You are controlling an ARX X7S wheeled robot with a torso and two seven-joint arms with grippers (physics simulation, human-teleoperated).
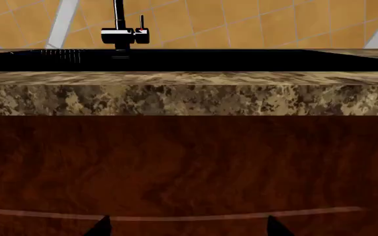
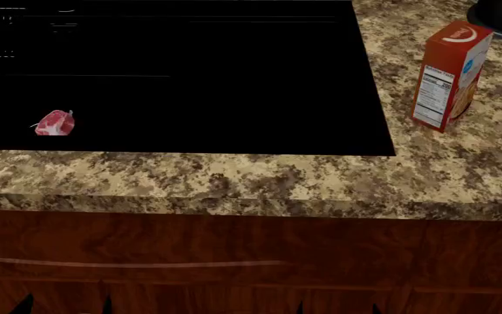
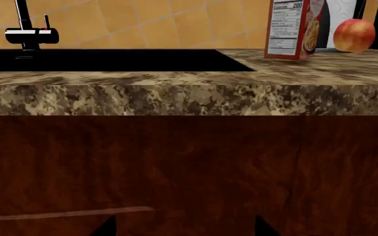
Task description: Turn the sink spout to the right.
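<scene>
The left gripper (image 1: 187, 227) hung low in front of the dark wooden cabinet front (image 2: 233, 248), its two black fingertips (image 1: 101, 227) spread apart with nothing between them. In the head view its tips showed only at the bottom left edge.

Above the cabinet ran the speckled granite counter (image 2: 233, 180). Set into it was the sink (image 2: 190, 78), a large glossy black basin filling most of the left and middle of the counter. A small piece of red meat (image 2: 55, 123) lay in the sink near its front left corner.

At the far side of the sink, toward the left, the spout (image 1: 118, 14) rose as a thin black pipe from its glossy base (image 1: 118, 35), against the orange tiled wall (image 1: 255, 24); its top was cut off in both wrist views. A short lever with a red dot (image 1: 141, 25) stood just right of the pipe.

The right gripper (image 3: 183, 227) also hung low before the cabinet, fingers apart and empty, well away from the spout.

On the counter right of the sink stood an upright red carton (image 2: 450, 75), and farther right an apple (image 3: 354, 35).
</scene>
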